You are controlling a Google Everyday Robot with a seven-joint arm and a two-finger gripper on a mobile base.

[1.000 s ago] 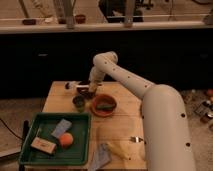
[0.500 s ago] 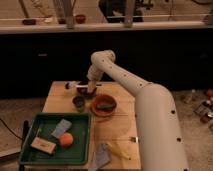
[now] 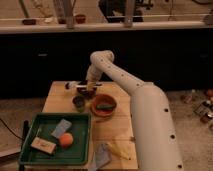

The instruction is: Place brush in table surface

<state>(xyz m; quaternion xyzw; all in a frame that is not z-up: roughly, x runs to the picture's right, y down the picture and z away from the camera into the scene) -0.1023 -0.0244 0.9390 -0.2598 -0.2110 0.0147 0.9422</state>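
We see the brush point(image 3: 76, 84) near the far edge of the tabletop point(image 3: 59, 103), long axis running approx. left-right along that edge, dark head at the left end, thin pale handle leading right toward the gripper point(image 3: 86, 91). The gripper sits low over the handle's right end, just behind the dark cup point(image 3: 78, 103). It's part open, not clamped on the brush; we can't tell whether the brush rests on the wood.

Containers: red-brown bowl point(image 3: 104, 105) right of the cup, w/ a green item point(image 3: 105, 107) inside. Green tray point(image 3: 30, 150) at the front left holds an orange ball point(image 3: 66, 139), a grey-blue piece point(image 3: 61, 128) and a tan block point(image 3: 43, 145). At the front edge lie a grey cloth point(image 3: 101, 156) and a yellow banana-like piece point(image 3: 120, 148).
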